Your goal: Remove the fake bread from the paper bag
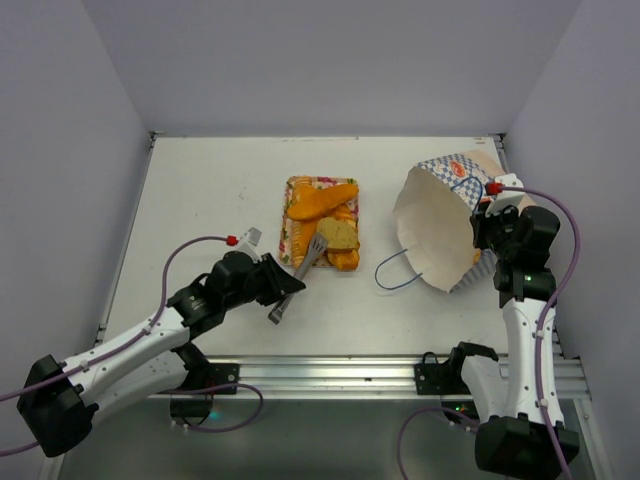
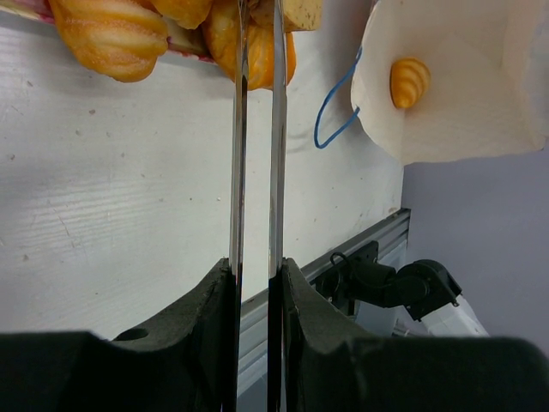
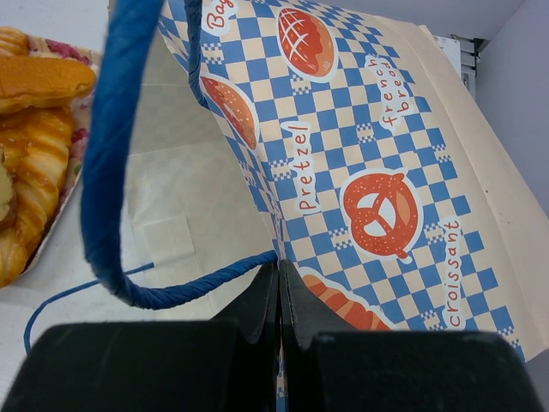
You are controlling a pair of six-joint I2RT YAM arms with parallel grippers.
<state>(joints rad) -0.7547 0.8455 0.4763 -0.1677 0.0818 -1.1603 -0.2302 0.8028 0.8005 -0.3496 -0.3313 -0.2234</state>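
Several pieces of fake bread (image 1: 325,205) lie on the flowered tray (image 1: 292,235), also seen in the left wrist view (image 2: 111,34). One small ridged croissant (image 2: 410,81) sits inside the paper bag (image 1: 440,225), which lies on its side with its mouth open to the left. My left gripper (image 1: 280,288) is shut on metal tongs (image 1: 303,268); the tong arms (image 2: 238,129) are close together and reach the bread on the tray. My right gripper (image 3: 280,276) is shut on the bag's checkered rim (image 3: 343,154), by the blue handle (image 3: 107,172).
The bag's lower blue handle (image 1: 392,272) trails on the table towards the tray. White walls close in the table at the back and sides. A metal rail (image 1: 330,372) runs along the near edge.
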